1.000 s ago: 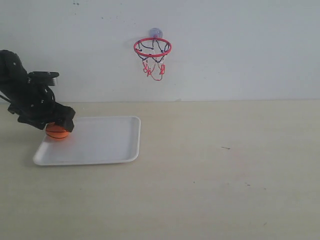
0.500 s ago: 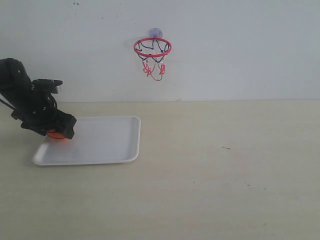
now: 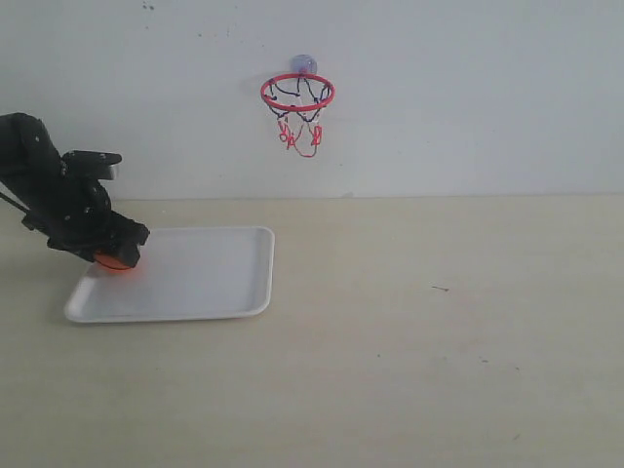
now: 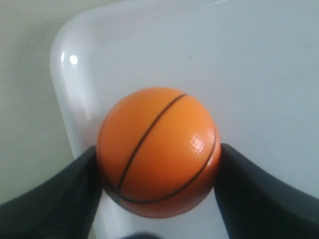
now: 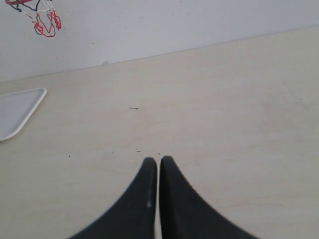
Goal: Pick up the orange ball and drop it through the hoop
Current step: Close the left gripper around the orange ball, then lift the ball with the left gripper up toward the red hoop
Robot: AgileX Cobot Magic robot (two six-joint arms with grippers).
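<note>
Ball [image 4: 158,152] clamped btwn fingers of L gripper [image 3: 117,250], both sides touching, at far-left corner of tray [image 3: 195,283]. Hoop [image 3: 297,107] lies up and to right, on far wall. R gripper [image 5: 158,167] closed, empty, well apart; L arm nearer.

Ext front-on; tray [image 3: 195,283] in all views

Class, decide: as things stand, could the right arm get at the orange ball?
Probably not. The left hand clamps the orange ball at the white tray, with fingers on both sides. The right hand is shut above bare table, well away.
</note>
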